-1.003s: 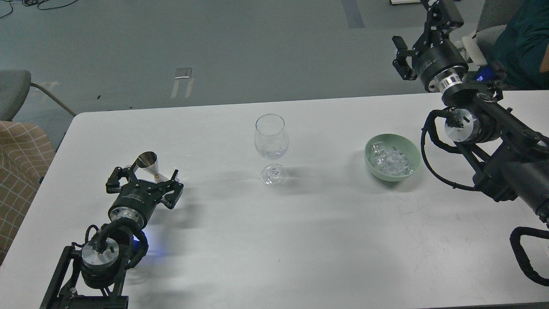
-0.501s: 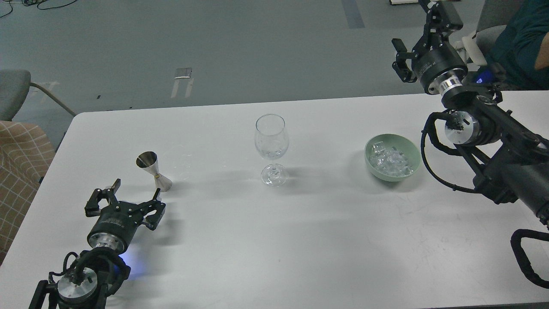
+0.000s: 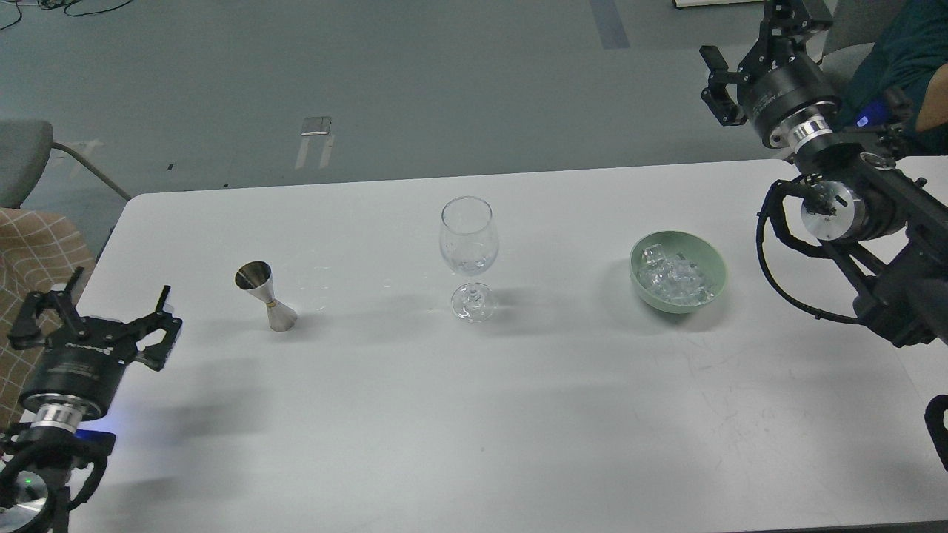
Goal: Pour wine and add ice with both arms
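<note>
A clear wine glass (image 3: 468, 255) stands upright at the middle of the white table (image 3: 474, 444). A steel jigger (image 3: 266, 297) stands upright to its left. A green bowl (image 3: 677, 271) to its right holds a pile of clear ice cubes (image 3: 672, 277). My left gripper (image 3: 96, 307) is open and empty at the table's left edge, well left of the jigger. My right gripper (image 3: 755, 44) is open and empty, raised past the table's far right corner, above and behind the bowl.
A chair with checked fabric (image 3: 37, 296) stands off the table's left edge. A person in dark green (image 3: 903, 66) sits behind the right arm. Grey floor lies beyond the table's far edge.
My left gripper has let go of the jigger and drawn back left and toward me, leaving the jigger standing. My right gripper has shifted a little right and up.
</note>
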Tool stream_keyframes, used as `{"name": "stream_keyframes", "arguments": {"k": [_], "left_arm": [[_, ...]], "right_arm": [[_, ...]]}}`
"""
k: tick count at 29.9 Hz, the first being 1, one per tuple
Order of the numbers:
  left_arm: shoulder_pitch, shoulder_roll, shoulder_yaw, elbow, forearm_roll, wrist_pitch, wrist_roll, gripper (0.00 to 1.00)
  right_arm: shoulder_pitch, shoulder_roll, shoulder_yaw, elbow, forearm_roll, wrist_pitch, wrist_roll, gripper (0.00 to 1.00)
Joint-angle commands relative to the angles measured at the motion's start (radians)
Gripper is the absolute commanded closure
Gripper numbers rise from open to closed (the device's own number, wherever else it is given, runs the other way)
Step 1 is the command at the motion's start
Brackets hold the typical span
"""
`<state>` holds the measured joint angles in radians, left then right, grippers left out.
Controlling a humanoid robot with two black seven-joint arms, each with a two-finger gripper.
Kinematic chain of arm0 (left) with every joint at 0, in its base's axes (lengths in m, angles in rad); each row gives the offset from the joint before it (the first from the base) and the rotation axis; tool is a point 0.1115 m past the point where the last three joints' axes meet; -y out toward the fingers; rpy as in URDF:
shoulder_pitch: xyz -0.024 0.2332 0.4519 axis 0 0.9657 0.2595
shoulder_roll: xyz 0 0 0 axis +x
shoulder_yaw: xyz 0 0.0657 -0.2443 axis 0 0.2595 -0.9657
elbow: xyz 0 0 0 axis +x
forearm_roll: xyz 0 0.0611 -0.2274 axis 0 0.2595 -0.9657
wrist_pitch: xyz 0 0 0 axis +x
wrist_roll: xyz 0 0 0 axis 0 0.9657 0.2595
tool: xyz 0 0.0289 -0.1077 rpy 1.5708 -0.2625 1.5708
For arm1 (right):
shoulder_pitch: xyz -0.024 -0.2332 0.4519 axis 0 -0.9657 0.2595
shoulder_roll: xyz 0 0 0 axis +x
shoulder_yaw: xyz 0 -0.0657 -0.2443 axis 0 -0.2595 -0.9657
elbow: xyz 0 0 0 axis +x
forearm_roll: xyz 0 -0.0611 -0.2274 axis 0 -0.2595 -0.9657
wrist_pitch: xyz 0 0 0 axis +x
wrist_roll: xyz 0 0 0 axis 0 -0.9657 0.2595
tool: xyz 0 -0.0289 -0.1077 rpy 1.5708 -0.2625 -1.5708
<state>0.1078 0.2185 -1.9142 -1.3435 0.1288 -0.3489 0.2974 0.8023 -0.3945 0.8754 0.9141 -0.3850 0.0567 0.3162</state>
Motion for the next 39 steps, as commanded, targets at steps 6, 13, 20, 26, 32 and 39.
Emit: {"name": "stream_keyframes", "arguments": {"k": [6,13,20,26,32,39], "left_arm": [[-0.167,0.312,0.009,0.047,0.115,-0.071,-0.017,0.03],[-0.382,0.334,0.104,0.064,0.446,-0.073,-0.044,0.03],[-0.548,0.332,0.28,0.064,0.666,-0.064,-0.115,0.03],[-0.579,0.302,0.353,0.064,0.667,-0.058,-0.129,0.03],[-0.579,0.268,0.353,0.064,0.669,-0.058,-0.129,0.03],[-0.579,0.254,0.353,0.058,0.667,-0.058,-0.129,0.03]], "right_arm": [[0.008,-0.087,0.002,0.072,-0.002,0.0,0.0,0.0],[0.003,-0.115,-0.004,0.1,-0.21,0.0,0.001,0.0],[-0.009,-0.332,-0.131,0.267,-0.438,-0.003,0.001,0.0],[-0.061,-0.524,-0.226,0.397,-0.749,-0.015,0.001,0.0],[-0.14,-0.575,-0.228,0.414,-1.067,-0.055,0.001,0.0],[-0.248,-0.554,-0.23,0.404,-1.263,-0.067,0.001,0.0]]}}
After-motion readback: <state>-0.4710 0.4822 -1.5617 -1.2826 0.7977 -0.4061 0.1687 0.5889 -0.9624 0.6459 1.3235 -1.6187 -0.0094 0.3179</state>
